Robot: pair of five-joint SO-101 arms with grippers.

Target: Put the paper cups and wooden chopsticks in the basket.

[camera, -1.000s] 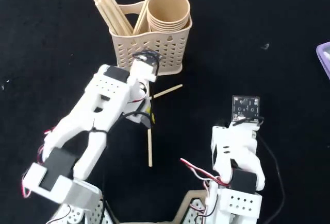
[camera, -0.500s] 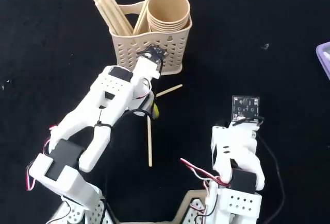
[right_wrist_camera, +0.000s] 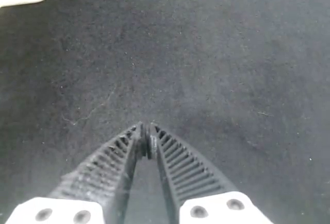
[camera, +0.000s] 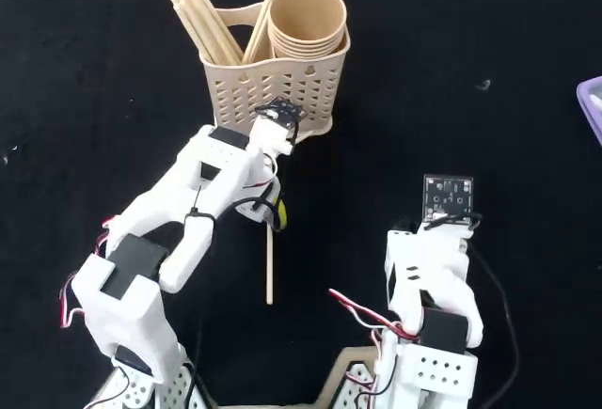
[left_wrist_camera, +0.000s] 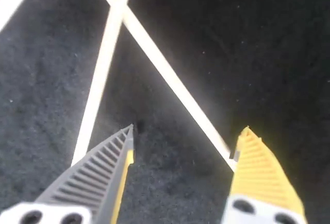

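Note:
A beige basket (camera: 273,89) at the table's far middle holds several wooden chopsticks (camera: 202,23) and a stack of paper cups (camera: 307,16). Just in front of it, my left gripper (camera: 274,213) hangs low over the black table. In the left wrist view, my left gripper (left_wrist_camera: 186,127) is open over two crossed chopsticks: one chopstick (left_wrist_camera: 170,80) runs between the fingers toward the yellow finger (left_wrist_camera: 255,167), and the other chopstick (left_wrist_camera: 100,80) passes by the grey finger. One chopstick (camera: 270,273) lies pointing toward the near edge. My right gripper (right_wrist_camera: 147,131) is shut and empty over bare cloth.
The right arm (camera: 431,277) is folded back at the near right. A purple object (camera: 593,103) sits at the right edge. Black cloth stretches open to the left and right of the basket.
The left arm has stretched a little further toward the basket. The angled chopstick that showed to the right of its gripper is now hidden under it, and the long chopstick has shifted slightly left.

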